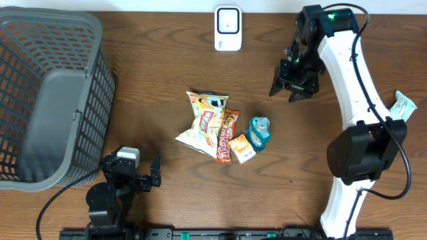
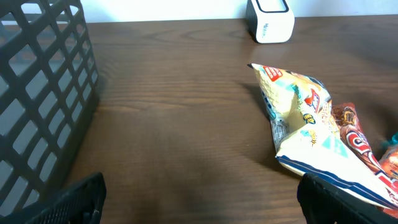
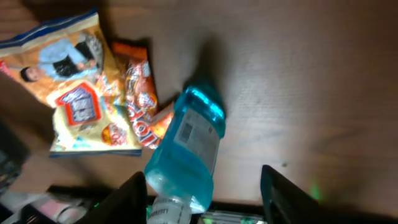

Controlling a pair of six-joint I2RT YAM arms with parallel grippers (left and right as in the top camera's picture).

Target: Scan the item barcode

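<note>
Right gripper (image 1: 285, 95): my jaws stand partly apart and hold nothing. I hang above the table's (image 1: 167, 80) far right part, near the white scanner (image 1: 227, 28) at the far edge.

Left gripper (image 1: 152, 172): my jaws are spread fully and are empty. I sit low at the near edge, just beside the grey basket (image 1: 40, 47).

Task item: the blue bottle (image 1: 258, 131) stands upright at mid-table, well apart from both grippers. In the right wrist view its barcode label faces sideways. Its top looks close to my fingers (image 3: 127, 199) there, probably only because it lines up with them. The overhead view shows clear table between us.

Adjacent items: a small orange packet (image 1: 241, 148) touches the bottle on its near-left side. An orange snack bag (image 1: 227, 133) lies just left of that, partly over a yellow chip bag (image 1: 203, 120).
</note>
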